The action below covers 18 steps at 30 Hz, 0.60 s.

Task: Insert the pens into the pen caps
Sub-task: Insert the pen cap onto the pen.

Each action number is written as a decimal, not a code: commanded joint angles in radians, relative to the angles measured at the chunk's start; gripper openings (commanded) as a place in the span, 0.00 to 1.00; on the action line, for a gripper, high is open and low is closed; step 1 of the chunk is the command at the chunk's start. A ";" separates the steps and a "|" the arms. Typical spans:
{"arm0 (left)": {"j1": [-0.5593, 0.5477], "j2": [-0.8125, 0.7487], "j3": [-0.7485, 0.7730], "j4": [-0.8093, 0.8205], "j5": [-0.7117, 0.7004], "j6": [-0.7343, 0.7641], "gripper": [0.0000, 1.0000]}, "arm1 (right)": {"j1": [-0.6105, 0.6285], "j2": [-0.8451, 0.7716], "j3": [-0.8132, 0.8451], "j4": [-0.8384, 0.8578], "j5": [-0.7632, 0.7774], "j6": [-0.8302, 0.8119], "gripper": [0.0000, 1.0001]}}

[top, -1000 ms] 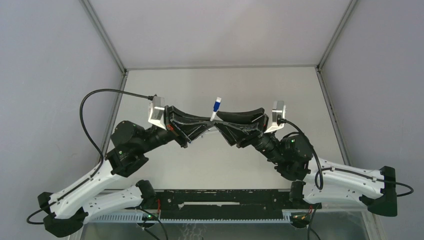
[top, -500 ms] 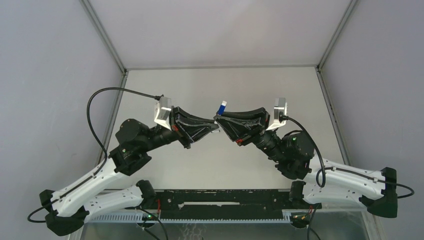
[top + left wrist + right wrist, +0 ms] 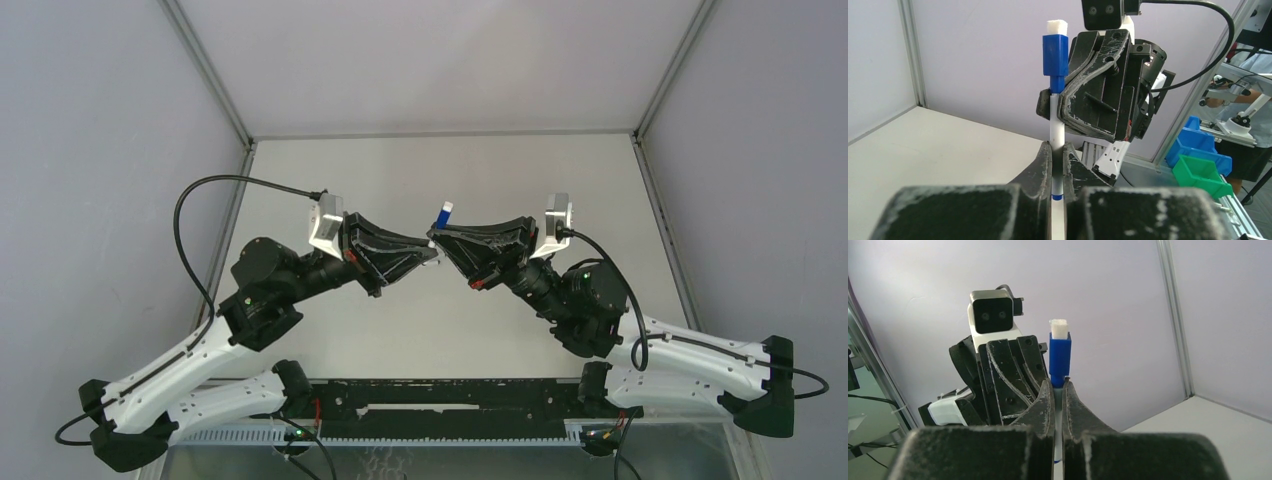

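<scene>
Now: pen (image 3: 1056, 120) stands upright, gripped twice. Left pincer (image 3: 1057, 149) is pinched tight on the lower barrel, with a thin blue band just below its fingertips. Right pincer (image 3: 1058, 386) is clamped on the barrel higher up, directly under the blue cap (image 3: 1055, 55), which sits above both sets of tips on the pen's top end. Whether the cap is fully home, cannot tell. Handling estimate: pen light, stiff, smooth plastic, likely to slip or swivel in a narrow pinch. Best hold: mid-barrel, square across. Push along the axis only; take the cap by its sides.
</scene>
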 commanded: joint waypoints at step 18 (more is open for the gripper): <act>0.006 0.038 0.058 0.028 0.056 0.000 0.25 | -0.001 0.008 0.037 0.000 -0.044 0.034 0.00</act>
